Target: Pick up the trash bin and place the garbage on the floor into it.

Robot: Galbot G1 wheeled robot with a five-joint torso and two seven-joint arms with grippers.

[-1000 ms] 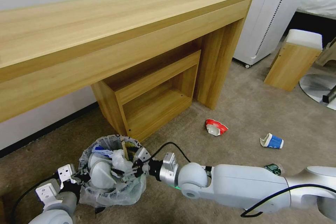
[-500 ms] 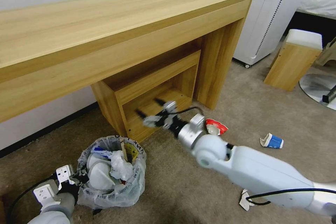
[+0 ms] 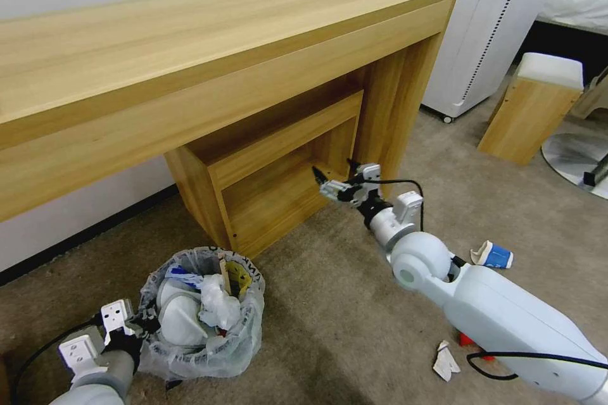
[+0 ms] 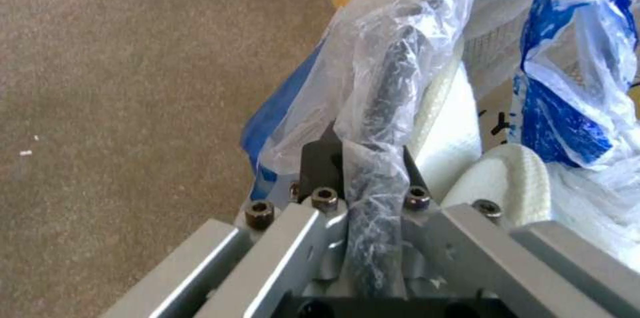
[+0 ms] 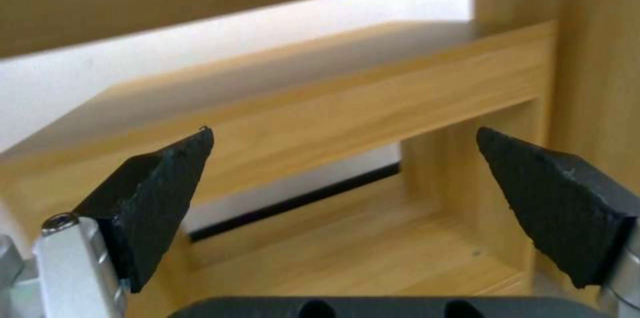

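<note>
Jaws of the left gripper [image 4: 370,178] are clamped on the bag-wrapped rim of the trash bin [image 3: 201,319], which stands on the floor [image 3: 329,323] just beside that gripper [image 3: 142,321], packed with crumpled white garbage [image 3: 190,313]. Jaws of the right gripper [image 3: 331,178] stand wide apart with nothing between them, raised well away from the bin and facing the open shelf [image 5: 347,108] under the table [image 3: 190,50]. Near the right arm, a blue-white cup [image 3: 491,255] and a torn paper scrap [image 3: 445,362] lie on the carpet.
</note>
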